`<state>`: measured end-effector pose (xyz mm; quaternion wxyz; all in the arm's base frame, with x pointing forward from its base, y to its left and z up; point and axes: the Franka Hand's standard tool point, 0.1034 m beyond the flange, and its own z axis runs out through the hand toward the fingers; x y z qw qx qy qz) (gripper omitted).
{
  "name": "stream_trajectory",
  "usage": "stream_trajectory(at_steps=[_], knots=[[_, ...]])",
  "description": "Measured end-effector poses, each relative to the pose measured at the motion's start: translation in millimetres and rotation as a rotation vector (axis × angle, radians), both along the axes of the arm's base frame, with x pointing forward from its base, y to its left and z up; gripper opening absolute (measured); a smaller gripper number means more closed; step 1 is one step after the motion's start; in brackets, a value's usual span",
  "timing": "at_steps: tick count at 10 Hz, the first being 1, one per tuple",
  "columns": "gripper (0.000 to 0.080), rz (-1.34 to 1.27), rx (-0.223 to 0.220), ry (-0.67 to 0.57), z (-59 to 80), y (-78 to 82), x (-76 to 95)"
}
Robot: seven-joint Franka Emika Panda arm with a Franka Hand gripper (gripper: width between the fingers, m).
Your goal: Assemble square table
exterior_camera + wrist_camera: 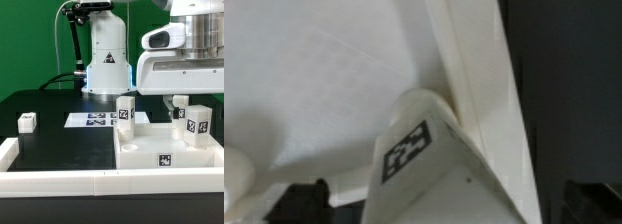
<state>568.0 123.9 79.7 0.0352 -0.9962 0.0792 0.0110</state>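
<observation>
The pincer (445, 200) stands apart around a leg (420, 150) in the table top (313, 80); rising askew could nudge that leg loose.

no words or numbers I can read, just black-and-white square tags, in the exterior view two each on the left leg (125, 111) and front right leg (198, 124) standing on the square top (138, 160), one on its near wall, one on the loose leg (27, 122) at the exterior view's left, several on the marker board (92, 119)

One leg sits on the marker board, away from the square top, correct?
No. That leg sits on the black table, apart from the marker board and away from the square top; the exterior view shows it.
</observation>
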Motion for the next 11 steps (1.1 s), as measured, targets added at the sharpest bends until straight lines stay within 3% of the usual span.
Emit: stream_trajectory(at_steps=[6, 7, 8, 9, 11], knots=[[0.0629, 0.420, -0.007, -0.041, 0.2, -3.4, 2.3], [0.0500, 0.489, -0.006, -0.045, -0.2, -4.7, 2.5], [0.0500, 0.466, -0.006, -0.043, -0.3, -4.7, 2.4], [0.0294, 0.465, -0.006, -0.043, -0.3, -5.0, 2.5], [0.0290, 0.464, -0.006, -0.043, -0.4, -5.2, 2.5]])
